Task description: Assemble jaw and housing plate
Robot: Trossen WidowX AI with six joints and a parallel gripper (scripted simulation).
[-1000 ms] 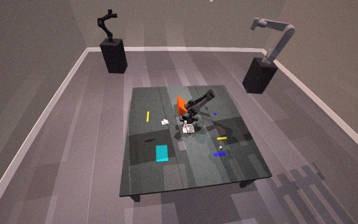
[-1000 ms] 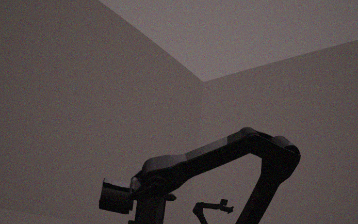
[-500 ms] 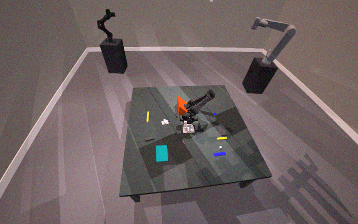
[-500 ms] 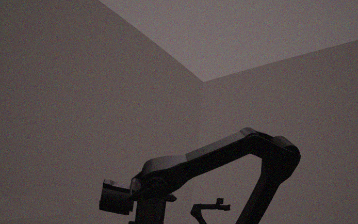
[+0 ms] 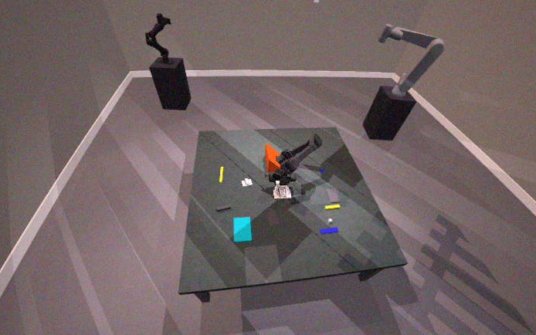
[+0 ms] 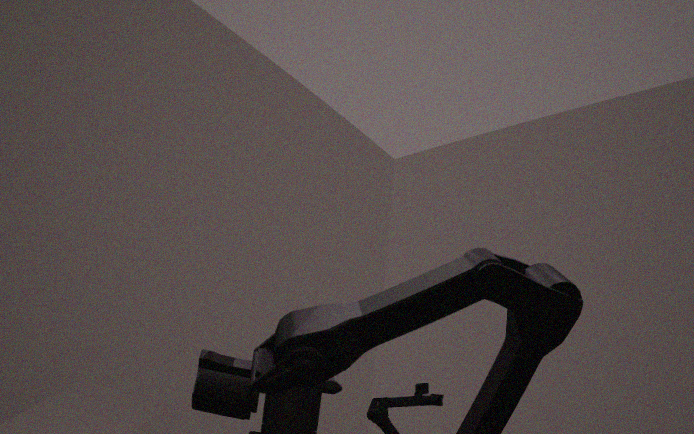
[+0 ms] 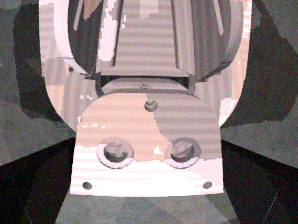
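The pale housing plate [image 7: 145, 122] lies across the lower middle of the wrist view, with two ringed holes; a rounded stub-like end shows inside each. My gripper [image 7: 147, 147] is shut on the plate, a dark finger at each side. Whether the plate is fully seated cannot be told. The pale base [image 7: 54, 95] shows beyond it, with long grey parts on top; the jaws, pins and tooth mesh cannot be made out. In the top view the pale assembly [image 5: 282, 193] is small and sits under the gripper. The exterior view shows only the dark arm.
An orange wedge [image 5: 271, 160] stands close behind the gripper. A small white piece [image 5: 246, 182] lies left of the assembly. A cyan block [image 5: 242, 229], a dark bar [image 5: 223, 208], yellow bars [image 5: 221, 174] [image 5: 332, 206], a blue bar [image 5: 329, 230] and a white ball [image 5: 330, 221] lie around.
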